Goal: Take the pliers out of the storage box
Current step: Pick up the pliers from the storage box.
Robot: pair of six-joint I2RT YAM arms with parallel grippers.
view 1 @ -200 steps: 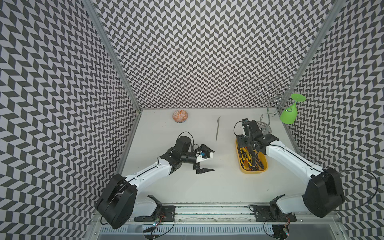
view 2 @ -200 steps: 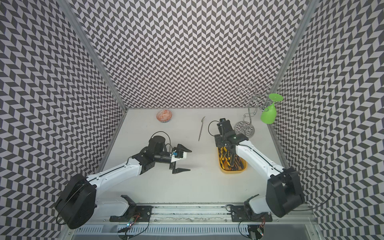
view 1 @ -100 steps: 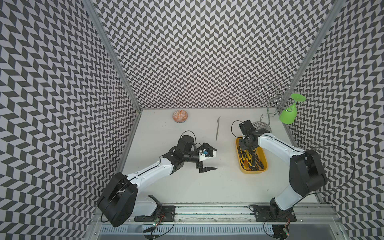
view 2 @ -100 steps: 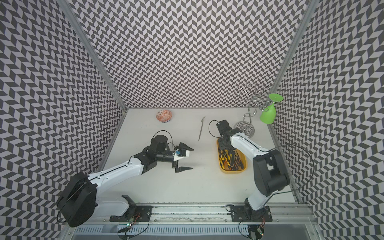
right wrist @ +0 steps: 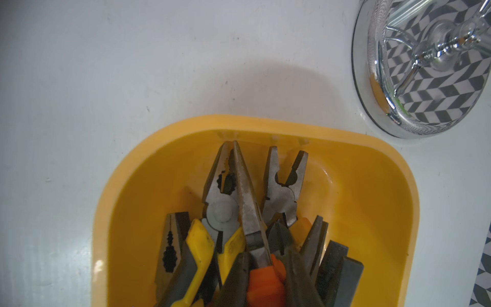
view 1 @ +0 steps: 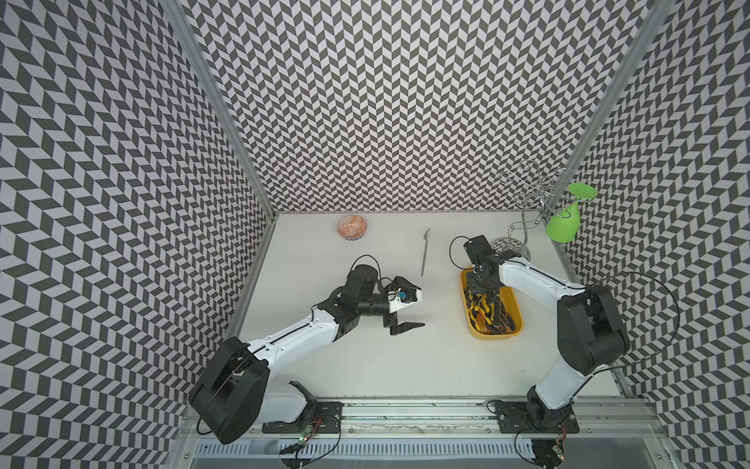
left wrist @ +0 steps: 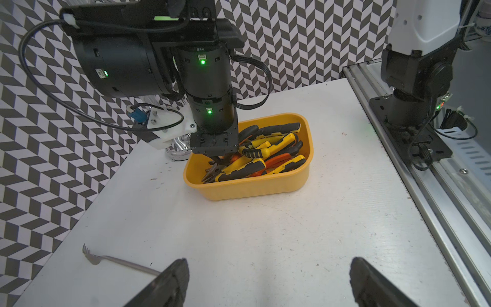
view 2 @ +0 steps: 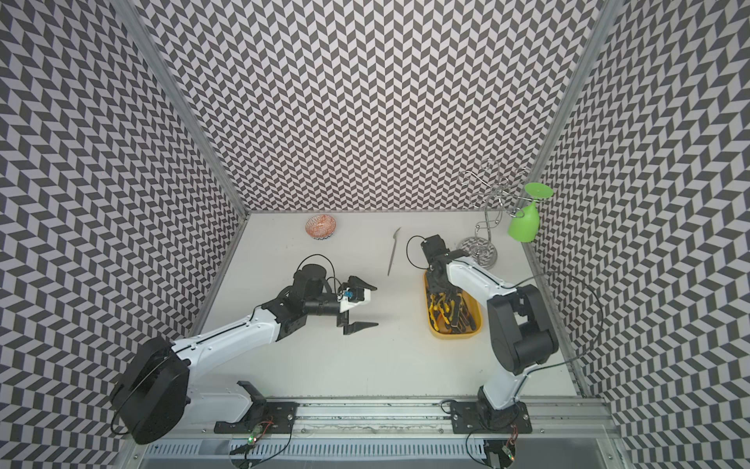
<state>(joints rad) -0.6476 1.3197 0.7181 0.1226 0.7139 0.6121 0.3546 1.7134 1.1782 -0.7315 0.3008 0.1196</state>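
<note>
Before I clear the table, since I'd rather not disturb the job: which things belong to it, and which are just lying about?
Job: pliers, storage box, right gripper among the pliers.
Lying about: orange bowl, thin grey utensil, chrome rack, green glass.

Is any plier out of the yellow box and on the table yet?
No, in a top view all the pliers lie inside the storage box, none on the table.
</note>
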